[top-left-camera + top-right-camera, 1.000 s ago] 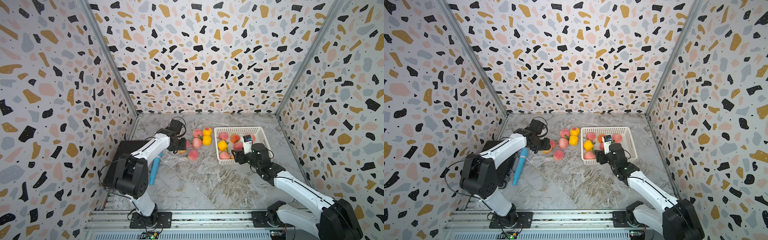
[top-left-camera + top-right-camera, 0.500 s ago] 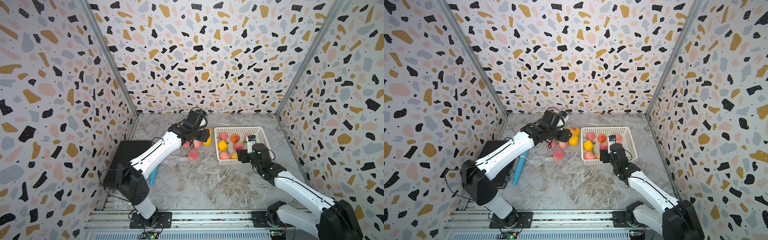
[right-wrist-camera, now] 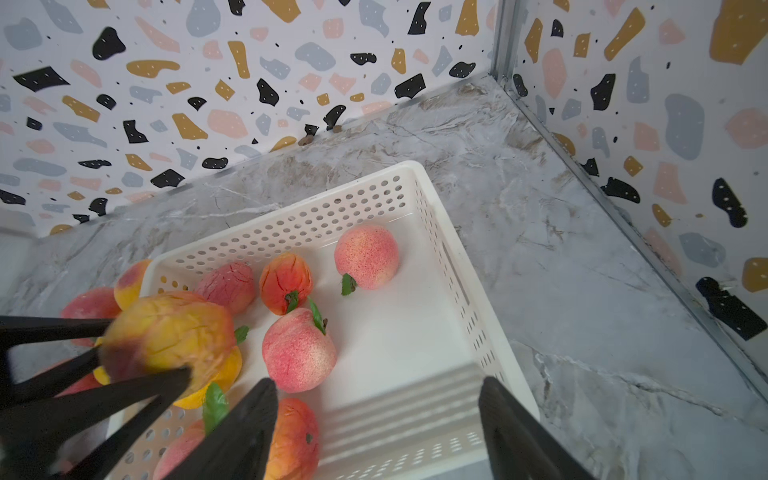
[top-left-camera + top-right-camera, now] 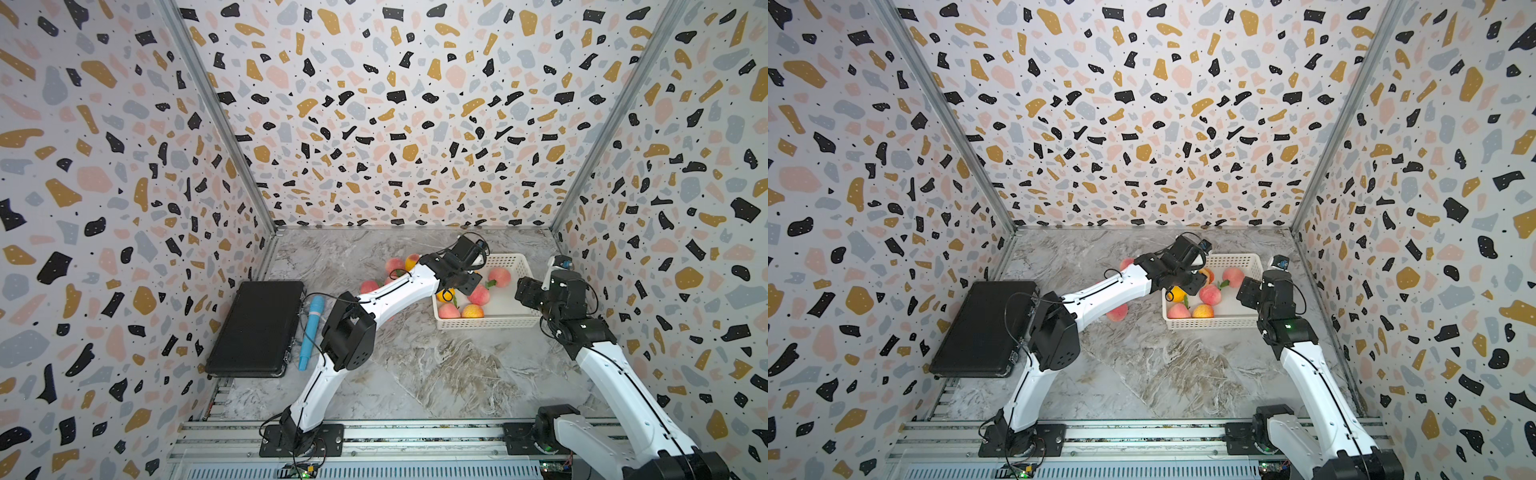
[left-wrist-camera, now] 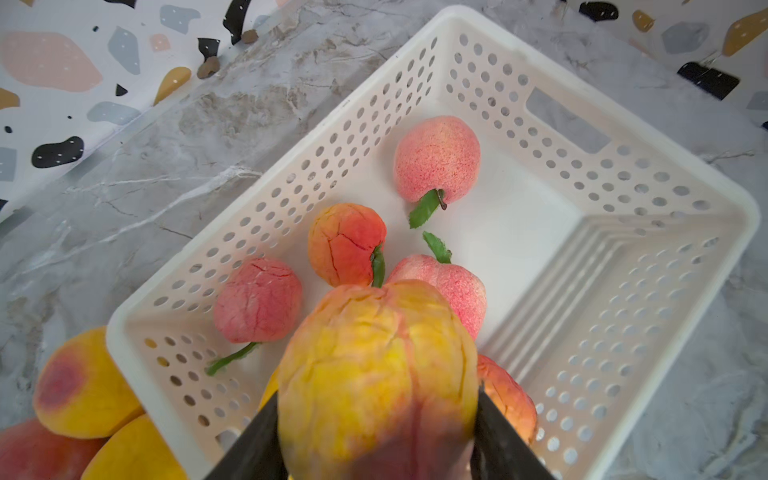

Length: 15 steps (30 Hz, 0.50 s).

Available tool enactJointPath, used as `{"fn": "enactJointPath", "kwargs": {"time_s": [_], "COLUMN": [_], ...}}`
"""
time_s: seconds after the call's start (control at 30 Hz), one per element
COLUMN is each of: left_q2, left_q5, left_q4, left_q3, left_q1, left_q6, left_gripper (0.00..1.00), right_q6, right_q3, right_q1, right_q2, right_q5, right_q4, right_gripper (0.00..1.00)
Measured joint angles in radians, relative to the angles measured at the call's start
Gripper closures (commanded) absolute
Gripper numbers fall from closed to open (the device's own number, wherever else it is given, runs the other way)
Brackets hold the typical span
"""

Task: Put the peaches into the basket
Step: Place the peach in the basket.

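Peach [image 5: 376, 374] between left jaws; above basket [image 5: 602, 174]

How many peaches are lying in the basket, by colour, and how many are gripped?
Pink peaches: 4
Orange peaches: 2
Yellow peach: 1
Yellow-orange peach held in the left gripper: 1
Total: 8, with 7 lying in the basket

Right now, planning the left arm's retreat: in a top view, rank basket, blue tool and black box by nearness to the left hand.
1. The basket, under the left hand.
2. The blue tool, beside the box.
3. The black box, by the side wall.
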<state>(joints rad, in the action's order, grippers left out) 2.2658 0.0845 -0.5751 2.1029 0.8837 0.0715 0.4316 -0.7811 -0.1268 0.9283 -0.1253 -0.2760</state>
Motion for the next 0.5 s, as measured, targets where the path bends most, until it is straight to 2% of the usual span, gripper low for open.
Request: {"fn": "enactJointPath", "kwargs": {"time_s": [0.33, 0.43, 0.5], "left_q2": [0.153, 0.173, 0.177], "left_q5": [0.092, 0.099, 0.100], "left_q4": [-0.087, -0.097, -0.104], "left_q3": [0.119, 0.133, 0.134], "left_q1": [0.010, 0.010, 0.011], "left_q6": [-0.019, -0.016, -0.008], "left_gripper": [0.46, 0.42, 0.35], "right_q6": [0.015, 0.015, 0.015], "right_q3": [-0.025, -0.025, -0.025], "right_q1": [0.000, 0.000, 0.000], "right_q2": [-0.052, -0.052, -0.052], "right_q5": [0.042, 0.047, 0.051], "right_q4": [-0.081, -0.093, -0.097], "right_gripper": [0.21, 0.21, 0.21]}}
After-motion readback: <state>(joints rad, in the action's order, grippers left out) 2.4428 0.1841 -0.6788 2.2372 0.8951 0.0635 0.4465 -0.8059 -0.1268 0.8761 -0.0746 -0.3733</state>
